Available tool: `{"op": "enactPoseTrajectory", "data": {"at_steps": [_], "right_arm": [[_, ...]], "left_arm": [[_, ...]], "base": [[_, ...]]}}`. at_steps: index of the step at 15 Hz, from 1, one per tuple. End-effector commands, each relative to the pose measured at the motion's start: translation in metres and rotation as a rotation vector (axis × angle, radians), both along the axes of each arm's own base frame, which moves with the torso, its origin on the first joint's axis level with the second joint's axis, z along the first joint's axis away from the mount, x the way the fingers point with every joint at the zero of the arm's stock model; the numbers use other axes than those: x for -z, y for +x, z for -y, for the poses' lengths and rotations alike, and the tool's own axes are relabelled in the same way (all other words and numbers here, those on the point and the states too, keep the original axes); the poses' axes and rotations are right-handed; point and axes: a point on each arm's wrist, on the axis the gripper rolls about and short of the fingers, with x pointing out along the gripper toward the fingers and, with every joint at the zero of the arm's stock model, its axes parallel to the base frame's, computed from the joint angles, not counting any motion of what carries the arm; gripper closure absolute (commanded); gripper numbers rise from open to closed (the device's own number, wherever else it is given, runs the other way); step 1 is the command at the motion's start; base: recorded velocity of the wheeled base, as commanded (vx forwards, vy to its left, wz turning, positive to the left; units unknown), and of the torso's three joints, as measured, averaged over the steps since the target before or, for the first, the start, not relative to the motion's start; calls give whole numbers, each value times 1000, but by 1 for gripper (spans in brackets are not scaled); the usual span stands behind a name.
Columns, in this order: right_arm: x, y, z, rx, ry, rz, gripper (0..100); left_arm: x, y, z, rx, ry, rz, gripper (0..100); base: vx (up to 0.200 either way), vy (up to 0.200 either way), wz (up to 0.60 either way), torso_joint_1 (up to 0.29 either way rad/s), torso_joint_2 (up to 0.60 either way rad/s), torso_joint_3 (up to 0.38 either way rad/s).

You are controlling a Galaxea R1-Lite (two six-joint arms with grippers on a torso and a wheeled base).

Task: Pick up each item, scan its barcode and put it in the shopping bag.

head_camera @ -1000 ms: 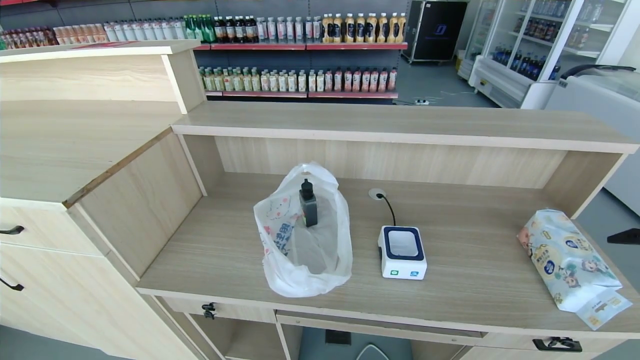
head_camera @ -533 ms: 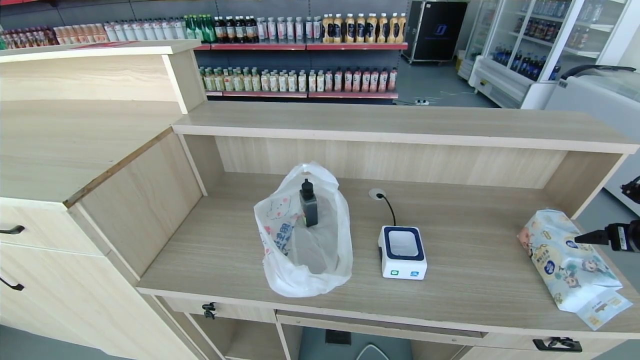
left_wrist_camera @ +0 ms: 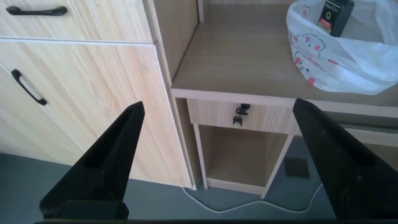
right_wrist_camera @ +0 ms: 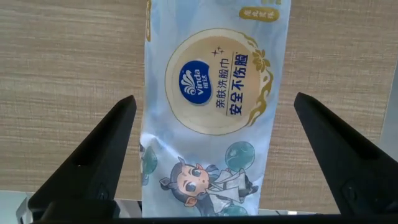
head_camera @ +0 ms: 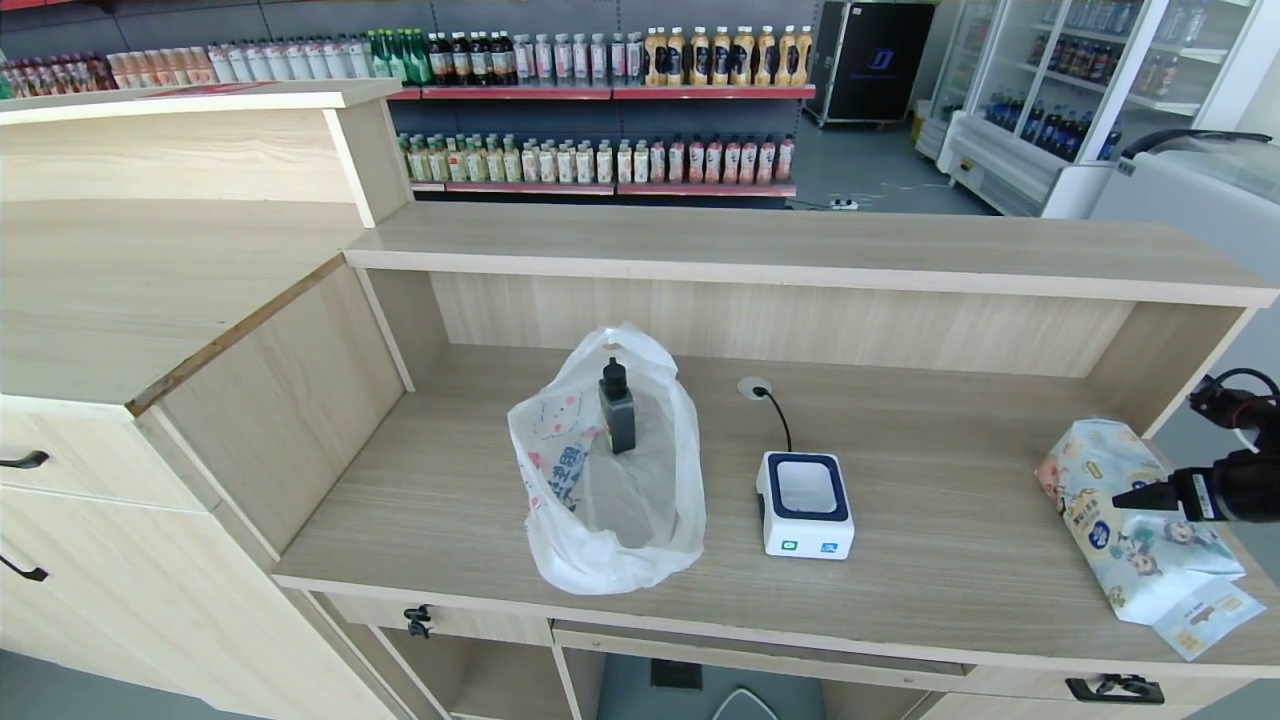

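- Two levels of pale wood make up the desk [head_camera: 940, 520]: a low work surface set back under a raised ledge [head_camera: 800, 250], with black-handled drawers [head_camera: 60, 500] on the left.
- Behind it, red-edged shelves [head_camera: 600, 92] carry rows of bottled drinks. A glass-door fridge [head_camera: 1060, 100] and a black case [head_camera: 875, 60] stand at the far right of the room.
- A white, half-clear shopping bag [head_camera: 560, 520] stands open near the middle of the desk, with a dark bottle [head_camera: 617, 405] upright inside it.
- A white scanner [head_camera: 805, 503] with a blue-rimmed window lies just to the right of the bag, apart from it. Its black cable [head_camera: 780, 420] runs to a hole in the desk.
- A printed tissue pack [head_camera: 1100, 540] lies at the desk's right end, well apart from the scanner, with one corner over the front edge.
- The right tool [right_wrist_camera: 211, 162] hangs over the pack with its fingers spread wide to either side. Whether it touches the pack cannot be told, and its arm is cut off by the picture's edge.
- The left tool [left_wrist_camera: 217, 168] is spread and holds nothing. It is off the desk, facing the desk's left front corner.
- The bag's plastic veils the bottle's lower half, and the rest of its inside is hard to make out.
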Motion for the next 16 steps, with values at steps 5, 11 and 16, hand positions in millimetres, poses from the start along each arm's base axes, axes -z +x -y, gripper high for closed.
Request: {"op": "enactPoseTrajectory", "data": {"at_steps": [5,11,16], "right_arm": [[24,5,0,-10,31,-48,0],[53,6,0,-11,36,-55,0],[68,8,2,-8,38,-57,0]], "left_arm": [[0,0,0,-1,0,0,0],[0,0,0,-1,0,0,0],[0,0,0,-1,0,0,0]], "base": [[0,0,0,0,0,0],[0,0,0,0,0,0],[0,0,0,0,0,0]]}}
